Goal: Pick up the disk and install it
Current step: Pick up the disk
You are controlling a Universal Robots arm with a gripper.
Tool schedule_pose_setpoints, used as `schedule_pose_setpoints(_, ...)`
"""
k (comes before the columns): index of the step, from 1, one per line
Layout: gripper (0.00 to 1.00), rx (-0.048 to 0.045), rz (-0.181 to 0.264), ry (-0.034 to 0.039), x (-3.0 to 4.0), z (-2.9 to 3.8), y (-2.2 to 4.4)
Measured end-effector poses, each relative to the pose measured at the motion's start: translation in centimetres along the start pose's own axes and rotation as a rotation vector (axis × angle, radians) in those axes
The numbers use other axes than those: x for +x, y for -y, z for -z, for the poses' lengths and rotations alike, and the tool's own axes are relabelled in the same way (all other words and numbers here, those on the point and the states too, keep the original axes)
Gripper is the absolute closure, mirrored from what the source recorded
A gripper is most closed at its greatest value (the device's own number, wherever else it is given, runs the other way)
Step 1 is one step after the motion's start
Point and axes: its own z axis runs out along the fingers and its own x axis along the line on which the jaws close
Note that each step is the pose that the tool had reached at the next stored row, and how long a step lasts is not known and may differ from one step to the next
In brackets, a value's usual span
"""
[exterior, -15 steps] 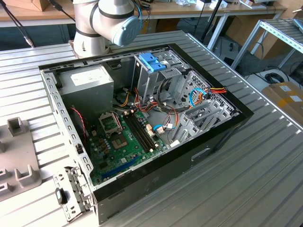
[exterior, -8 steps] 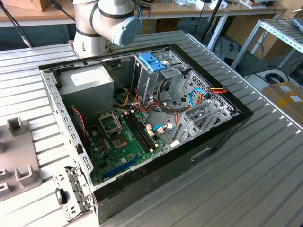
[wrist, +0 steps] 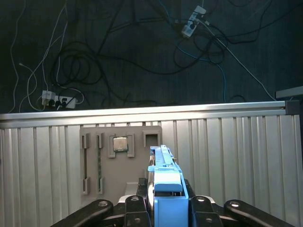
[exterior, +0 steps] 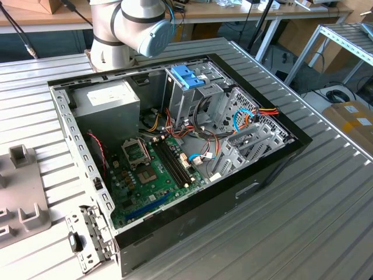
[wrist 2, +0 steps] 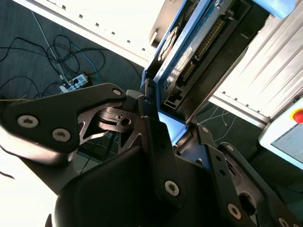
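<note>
Robotics lab or electronics workshop, judging by: ribbed aluminium bench (exterior: 326, 204) bearing an opened computer case (exterior: 204, 216) with bare motherboard (exterior: 157, 175); robot arm (exterior: 128, 29) mounted at its far edge; grey fixture tray (exterior: 23, 198); loose cables (wrist: 94, 61) and power strips (wrist: 57, 100) on dark floor (wrist: 265, 56); more benches (exterior: 221, 13) behind.

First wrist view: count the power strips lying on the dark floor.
2. One power strip lies close to the edge of the table; the other power strip lies farther out on the floor. More may be hidden beneath the table.
</note>
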Motion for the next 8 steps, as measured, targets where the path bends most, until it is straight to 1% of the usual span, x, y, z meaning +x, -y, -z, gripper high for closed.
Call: schedule_pose_setpoints(8, 0.63, 0.0, 0.0, 0.0, 0.1, 0.02, 0.0)
